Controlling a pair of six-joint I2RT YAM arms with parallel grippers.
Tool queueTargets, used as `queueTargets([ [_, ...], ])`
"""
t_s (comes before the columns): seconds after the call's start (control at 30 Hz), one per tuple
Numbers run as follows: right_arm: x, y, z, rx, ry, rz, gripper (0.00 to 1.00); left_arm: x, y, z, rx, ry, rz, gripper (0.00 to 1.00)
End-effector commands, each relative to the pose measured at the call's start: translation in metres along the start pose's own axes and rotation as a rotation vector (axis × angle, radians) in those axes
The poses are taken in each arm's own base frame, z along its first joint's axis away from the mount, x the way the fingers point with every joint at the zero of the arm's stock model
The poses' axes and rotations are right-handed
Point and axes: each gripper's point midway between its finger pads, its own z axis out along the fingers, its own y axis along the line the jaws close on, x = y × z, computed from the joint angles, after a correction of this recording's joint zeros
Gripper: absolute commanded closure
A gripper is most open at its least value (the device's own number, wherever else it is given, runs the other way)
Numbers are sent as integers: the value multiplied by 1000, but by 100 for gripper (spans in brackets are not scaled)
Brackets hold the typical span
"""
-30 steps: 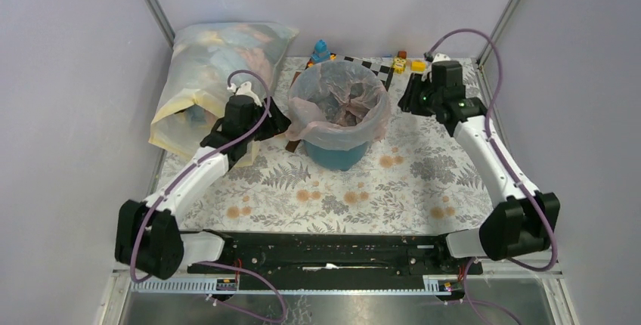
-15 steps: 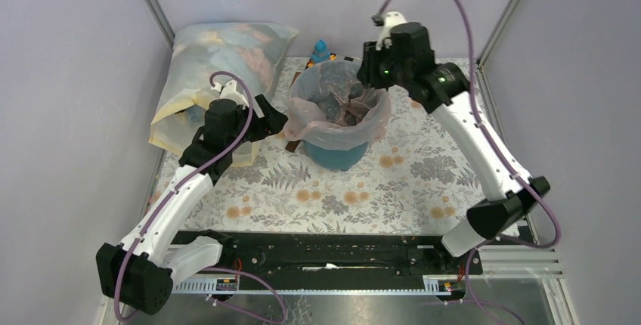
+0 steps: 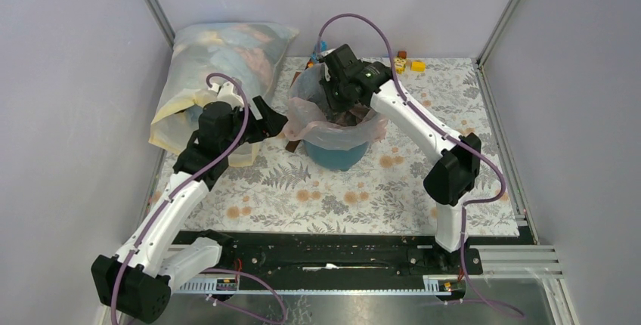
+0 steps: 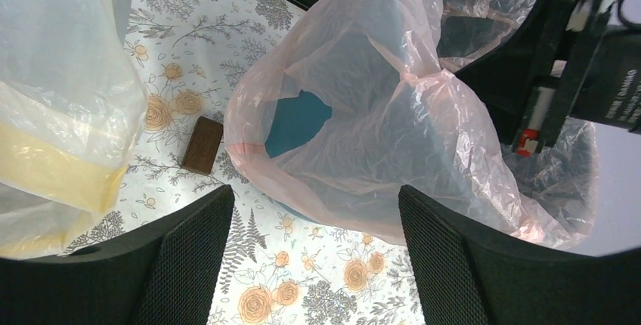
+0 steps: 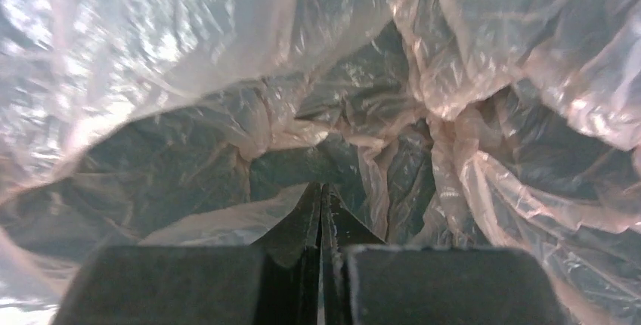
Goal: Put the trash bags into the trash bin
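Pale-pink plastic trash bag [image 3: 311,125], likely floppy, is draping the round teal bin [image 3: 337,157]; gaping left claw [image 4: 314,196] should pinch its nine-o'clock hem; closed right claw [image 5: 321,215] inside.

L arm [image 3: 178,196] & R arm [image 3: 412,117] are both wearing white shells betw. chunky black joints, each trailing a lilac cable [image 3: 354,16] that is looping off the wrist. L gripper [image 4: 314,196] is showing broad black fingers [image 4: 189,264] w/ fine mesh-textured pads. R gripper [image 5: 320,196] is showing smooth black wedge fingers; its black wrist housing [image 4: 597,68] is carrying white lettering & small red marks.
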Motion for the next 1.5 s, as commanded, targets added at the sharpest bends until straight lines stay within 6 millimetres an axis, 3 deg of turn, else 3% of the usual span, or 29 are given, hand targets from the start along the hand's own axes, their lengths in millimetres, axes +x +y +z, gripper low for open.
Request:
queueTargets([
  [0.0,15,-4,-3,38,32,-24,100,-12,-19,2,76,-21,19,18],
  [0.4,69,-9,41,50,188,-63,100,20,-9,34,93,70,-61,33],
  [0.7,108,-11,80,50,294,-70,100,44,-4,52,109,124,-87,35],
  [1.03,150,-4,119,0,427,-83,100,51,-3,58,109,141,-87,36],
  [1.33,184,1,142,-43,536,-77,100,51,-4,58,113,143,-82,36],
  [1.47,184,0,141,-36,533,-72,100,53,-3,59,113,149,-82,36],
])
